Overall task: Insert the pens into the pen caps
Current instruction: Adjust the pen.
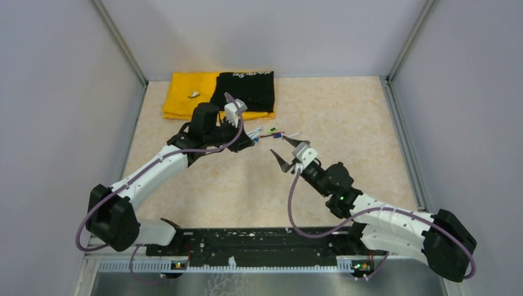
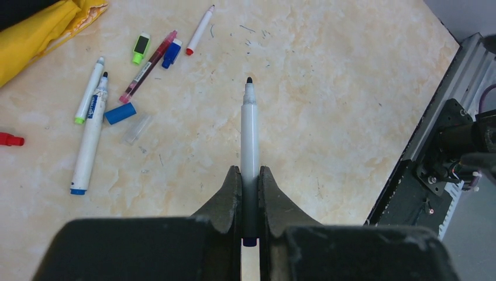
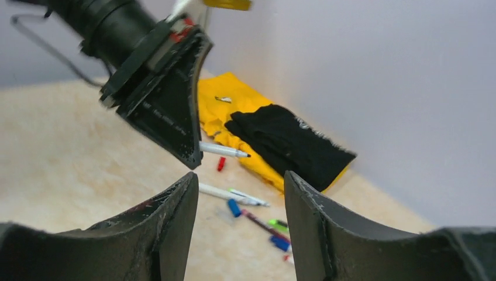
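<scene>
My left gripper point(image 2: 250, 171) is shut on the lower barrel of a white pen point(image 2: 250, 132), whose dark tip points away from the wrist, above the table. From the right wrist, that pen point(image 3: 225, 150) juts out of the left gripper point(image 3: 193, 157). On the table lie several more pens: a white one with a blue end point(image 2: 89, 143), a green-tipped one point(image 2: 89, 91), a maroon one point(image 2: 149, 65) and a red-tipped one point(image 2: 200, 29). Among them are loose pen caps: blue point(image 2: 120, 113), green point(image 2: 140, 48), red point(image 2: 10, 139). My right gripper point(image 3: 240, 178) is open and holds nothing, just right of the left gripper point(image 1: 248, 139).
A yellow cloth point(image 1: 185, 95) and a black cloth point(image 1: 247, 89) lie against the back wall, behind the pens. A black rail point(image 1: 259, 240) runs along the near edge between the arm bases. Grey walls close in the left, right and back sides.
</scene>
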